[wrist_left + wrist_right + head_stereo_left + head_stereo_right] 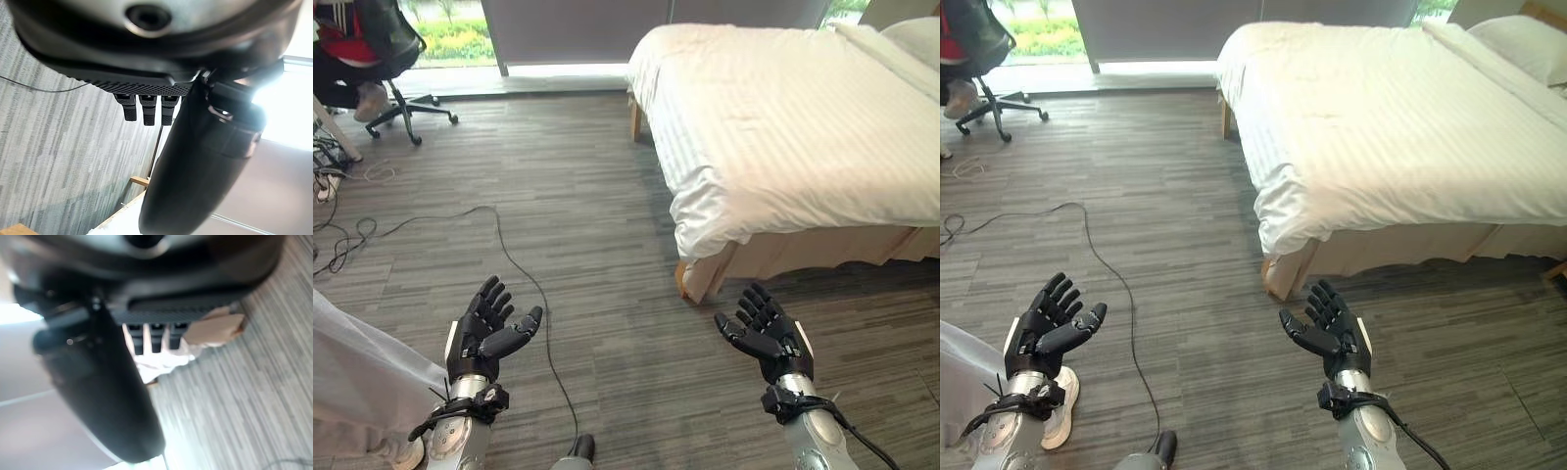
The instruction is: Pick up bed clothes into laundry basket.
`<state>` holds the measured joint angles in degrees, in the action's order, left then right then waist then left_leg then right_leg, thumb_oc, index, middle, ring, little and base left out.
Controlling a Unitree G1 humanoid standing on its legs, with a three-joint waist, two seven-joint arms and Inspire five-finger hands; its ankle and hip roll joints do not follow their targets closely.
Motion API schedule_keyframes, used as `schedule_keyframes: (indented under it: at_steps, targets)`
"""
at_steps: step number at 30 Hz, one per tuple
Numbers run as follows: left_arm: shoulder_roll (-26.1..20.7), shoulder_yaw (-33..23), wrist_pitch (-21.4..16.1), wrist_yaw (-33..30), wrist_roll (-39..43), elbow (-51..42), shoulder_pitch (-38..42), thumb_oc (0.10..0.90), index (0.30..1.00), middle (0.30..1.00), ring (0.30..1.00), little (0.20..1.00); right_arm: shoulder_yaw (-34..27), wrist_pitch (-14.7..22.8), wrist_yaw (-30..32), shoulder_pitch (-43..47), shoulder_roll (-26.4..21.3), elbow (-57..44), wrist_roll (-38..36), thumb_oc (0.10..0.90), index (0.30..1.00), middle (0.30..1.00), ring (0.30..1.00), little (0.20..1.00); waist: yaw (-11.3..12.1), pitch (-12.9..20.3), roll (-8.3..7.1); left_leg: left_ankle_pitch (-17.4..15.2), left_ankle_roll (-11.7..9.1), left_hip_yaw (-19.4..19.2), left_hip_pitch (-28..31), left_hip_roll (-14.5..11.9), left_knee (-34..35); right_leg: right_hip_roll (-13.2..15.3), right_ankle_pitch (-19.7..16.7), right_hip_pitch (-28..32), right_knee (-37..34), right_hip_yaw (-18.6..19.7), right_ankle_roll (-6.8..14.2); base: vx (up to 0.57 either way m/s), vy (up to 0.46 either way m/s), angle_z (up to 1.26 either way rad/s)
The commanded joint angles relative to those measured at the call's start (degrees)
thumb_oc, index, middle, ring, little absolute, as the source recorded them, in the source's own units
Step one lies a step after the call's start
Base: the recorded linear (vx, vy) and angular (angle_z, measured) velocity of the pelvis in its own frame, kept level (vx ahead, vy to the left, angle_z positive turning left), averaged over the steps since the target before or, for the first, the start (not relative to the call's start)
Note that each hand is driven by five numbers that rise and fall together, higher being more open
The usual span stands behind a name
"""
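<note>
1. Where the bed [803,127] stands, ahead of the right hand [766,331], white bedclothes [1400,117] cover the whole top and hang over the near corner, just beyond that hand's fingertips but apart from them.
2. A pillow [1518,44] lies at the far end of the bed, well beyond the right hand.
3. Right hand: held palm inward over the floor [597,245], fingers spread and relaxed, holding nothing. Its wrist view shows straight fingers [154,335] with the draped sheet corner past them.
4. Left hand [487,328]: also palm inward, fingers straight, thumb out, nothing in it. Its wrist view shows the fingers [146,108] extended over striped flooring.
5. Both hands are level with each other, well apart.
6. White cloth [357,377] shows just outside the left hand, at the lower edge; what it belongs to cannot be told.
7. An office chair [396,88] with a person [347,49] seated in it stands far ahead of the left hand, near the window [460,34].
</note>
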<state>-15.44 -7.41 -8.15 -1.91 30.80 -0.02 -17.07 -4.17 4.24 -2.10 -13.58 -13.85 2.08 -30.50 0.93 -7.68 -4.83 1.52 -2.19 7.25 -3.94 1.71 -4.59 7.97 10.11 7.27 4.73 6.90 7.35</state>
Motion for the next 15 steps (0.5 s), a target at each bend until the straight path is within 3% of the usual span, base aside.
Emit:
schedule_keyframes:
  at_steps: [1,4,9,10,11,15]
  targets:
    - [-0.59,-0.90,-2.95,1.18,-1.70,-1.19,0.91,0.800,0.900,0.900,0.900,0.900,-0.65,2.93,-0.41,0.75,-1.53,0.30,0.23,0.800,0.900,0.900,0.900,0.900,-0.64,5.43,0.96,-5.66,3.92,1.03,3.79,2.19,4.11,-3.33,-7.43,-6.69,-5.06,0.60,-0.28,0.01,-0.011,-0.06]
    - [-0.98,-0.09,-2.74,1.51,-2.81,1.43,0.99,0.800,0.900,0.900,0.900,0.900,0.04,2.81,-0.33,0.42,-1.62,3.35,1.17,0.800,0.900,0.900,0.900,0.900,-0.64,5.51,0.85,-5.52,3.86,1.25,4.05,2.12,4.37,-3.35,-7.31,-6.64,-4.95,0.56,-0.32,0.00,-0.019,-0.06]
    - [-0.55,4.23,-3.30,0.10,-3.72,21.56,6.09,0.800,0.900,0.900,0.900,0.900,3.67,3.85,1.63,3.30,-0.99,22.56,0.89,0.800,0.900,0.900,0.900,0.900,-0.47,6.00,0.95,-5.07,3.47,1.85,4.46,1.93,4.95,-3.30,-7.05,-6.34,-5.04,0.25,-0.07,0.00,0.000,0.00]
    - [-0.55,4.25,-3.42,0.12,-3.71,21.76,6.27,0.800,0.900,0.900,0.900,0.900,3.67,3.95,1.61,3.45,-1.00,22.73,0.86,0.800,0.900,0.900,0.900,0.900,-0.48,5.93,0.95,-5.07,3.47,1.87,4.47,1.93,4.95,-3.30,-7.04,-6.33,-5.04,0.23,-0.07,0.02,-0.011,0.05]
    - [0.04,5.37,-3.36,0.10,-4.05,29.27,7.79,0.800,0.900,0.900,0.900,0.900,4.16,4.07,1.60,4.07,-0.47,27.64,-0.20,0.800,0.900,0.900,0.900,0.900,-0.55,6.05,1.03,-4.93,3.31,1.85,4.60,1.86,5.04,-3.29,-6.94,-6.22,-4.99,0.21,0.00,0.01,-0.016,0.08]
    - [1.45,7.45,-2.93,-0.16,-5.72,39.90,8.95,0.800,0.900,0.900,0.900,0.900,4.58,4.36,1.69,4.25,0.62,33.80,-0.93,0.800,0.900,0.900,0.900,0.900,-0.73,6.47,1.20,-4.89,3.11,1.95,5.01,1.68,5.32,-3.25,-6.72,-5.96,-4.89,0.16,0.08,0.02,-0.017,0.06]
